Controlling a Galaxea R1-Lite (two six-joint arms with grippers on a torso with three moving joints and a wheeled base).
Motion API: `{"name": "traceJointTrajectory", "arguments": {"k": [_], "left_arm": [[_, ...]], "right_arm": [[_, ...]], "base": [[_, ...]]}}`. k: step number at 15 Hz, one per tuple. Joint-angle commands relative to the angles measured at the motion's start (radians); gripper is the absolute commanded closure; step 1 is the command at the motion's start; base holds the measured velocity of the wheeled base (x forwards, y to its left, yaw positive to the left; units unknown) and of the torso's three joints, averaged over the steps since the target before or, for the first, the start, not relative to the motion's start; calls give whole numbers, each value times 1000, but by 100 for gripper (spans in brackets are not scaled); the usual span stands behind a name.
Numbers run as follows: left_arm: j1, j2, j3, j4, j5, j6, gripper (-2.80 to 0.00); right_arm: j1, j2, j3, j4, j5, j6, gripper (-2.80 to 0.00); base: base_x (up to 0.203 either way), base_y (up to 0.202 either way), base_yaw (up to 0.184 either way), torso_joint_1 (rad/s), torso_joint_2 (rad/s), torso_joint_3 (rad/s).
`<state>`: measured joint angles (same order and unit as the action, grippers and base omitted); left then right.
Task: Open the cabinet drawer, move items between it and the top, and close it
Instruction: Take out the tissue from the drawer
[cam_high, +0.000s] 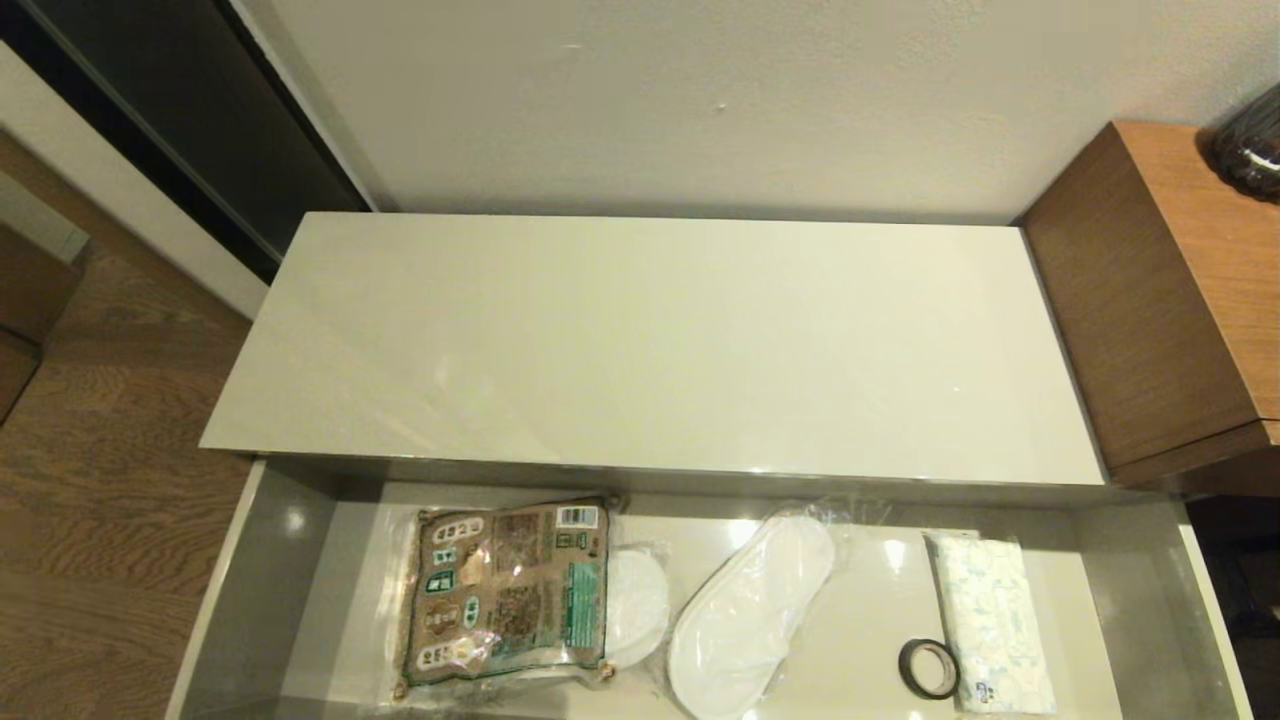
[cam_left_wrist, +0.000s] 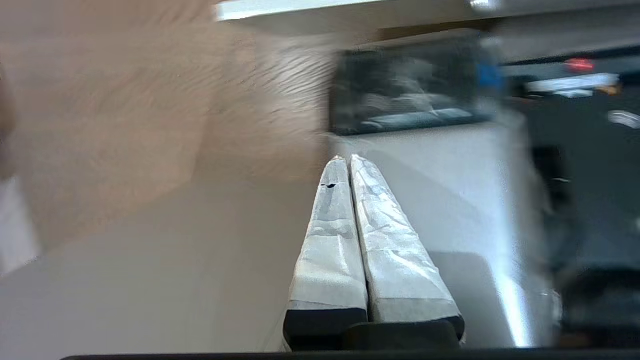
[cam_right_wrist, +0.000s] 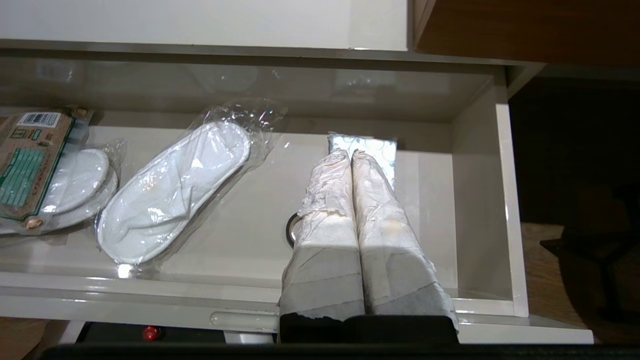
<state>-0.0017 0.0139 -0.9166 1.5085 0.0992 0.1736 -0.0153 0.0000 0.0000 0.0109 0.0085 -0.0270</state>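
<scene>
Standing open along the lower edge of the head view, the cabinet drawer (cam_high: 300, 600) holds every item; the packet (cam_high: 505, 595) lies lower left of centre, overlapping one pair of wrapped slippers (cam_high: 636, 606); a second pair of wrapped slippers (cam_high: 748, 612) lies at lower centre; the tape ring (cam_high: 928, 668) touches the tissue pack (cam_high: 990, 622) at lower right; the top (cam_high: 660, 340) spans mid-frame, with the brown wooden unit (cam_high: 1170, 300) at right; the right claw (cam_right_wrist: 350, 155), closed and empty, hovers over the drawer's right end above ring and tissue pack; the left claw (cam_left_wrist: 347, 159), closed and empty, is away from the drawer.
</scene>
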Motion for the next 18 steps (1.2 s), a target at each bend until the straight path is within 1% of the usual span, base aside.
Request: {"name": "traceJointTrajectory", "arguments": {"k": [1, 3, 4, 5, 7, 9, 10, 11, 12, 13, 14, 15, 17, 18], "left_arm": [[0, -12, 34, -104, -45, -15, 0], [0, -12, 173, -357, -53, -34, 0], [0, -11, 259, -531, -53, -36, 0], [0, -11, 362, -734, -56, -37, 0], [1, -11, 559, -1049, -60, -14, 0], [1, -12, 790, -1363, -63, 12, 0], [0, -12, 868, -1489, -70, 16, 0], [0, -12, 914, -1551, -82, 14, 0], [0, -12, 920, -1561, -105, -34, 0], [0, -12, 916, -1554, -118, -68, 0], [0, -12, 913, -1503, -124, -107, 0], [0, -12, 908, -1496, -120, -157, 0], [0, -12, 910, -1499, -116, -167, 0], [0, -12, 910, -1502, -118, -163, 0]], "right_arm": [[0, 0, 0, 0, 0, -1, 0], [0, 0, 0, 0, -1, -1, 0], [0, 0, 0, 0, -1, -1, 0], [0, 0, 0, 0, 1, -1, 0], [0, 0, 0, 0, -1, -1, 0], [0, 0, 0, 0, -1, -1, 0], [0, 0, 0, 0, -1, -1, 0], [0, 0, 0, 0, -1, -1, 0], [0, 0, 0, 0, 1, -1, 0], [0, 1, 0, 0, 0, -1, 0], [0, 1, 0, 0, -1, -1, 0], [0, 0, 0, 0, -1, -1, 0], [0, 0, 0, 0, -1, -1, 0], [0, 0, 0, 0, -1, -1, 0]], "base": [[0, 0, 0, 0, 0, 0], [0, 0, 0, 0, 0, 0], [0, 0, 0, 0, 0, 0], [0, 0, 0, 0, 0, 0], [0, 0, 0, 0, 0, 0], [0, 0, 0, 0, 0, 0], [0, 0, 0, 0, 0, 0], [0, 0, 0, 0, 0, 0], [0, 0, 0, 0, 0, 0], [0, 0, 0, 0, 0, 0], [0, 0, 0, 0, 0, 0], [0, 0, 0, 0, 0, 0], [0, 0, 0, 0, 0, 0], [0, 0, 0, 0, 0, 0]]}}
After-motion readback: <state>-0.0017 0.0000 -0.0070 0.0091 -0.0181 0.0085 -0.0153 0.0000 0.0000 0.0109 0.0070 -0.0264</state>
